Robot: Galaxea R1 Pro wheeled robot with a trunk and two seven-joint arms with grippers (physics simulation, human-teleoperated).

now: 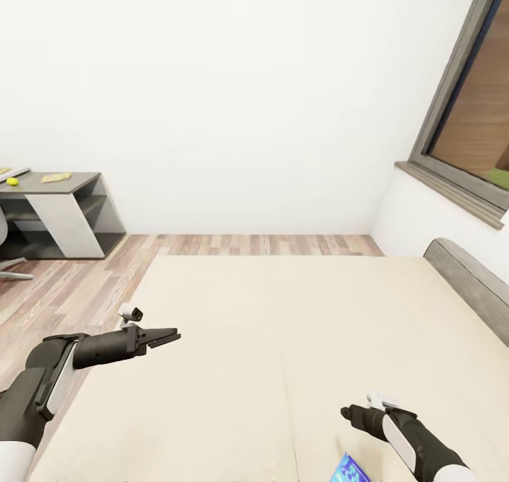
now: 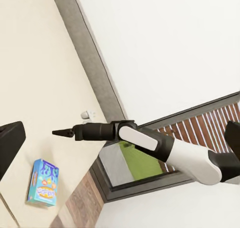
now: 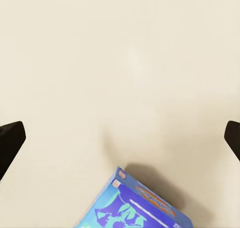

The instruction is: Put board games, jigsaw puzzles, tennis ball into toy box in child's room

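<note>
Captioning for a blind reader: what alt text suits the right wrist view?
A blue board game lies on the beige bed, partly cut off at the picture's edge. The right gripper's dark fingertips stand wide apart above the mattress, holding nothing.

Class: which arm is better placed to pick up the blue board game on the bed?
The right. Its claw hangs open just beside the blue board game, while the left claw is farther across the bed.

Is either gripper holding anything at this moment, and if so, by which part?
Nothing is held. The right gripper is open above the blue board game on the bed; the left gripper is empty.
</note>
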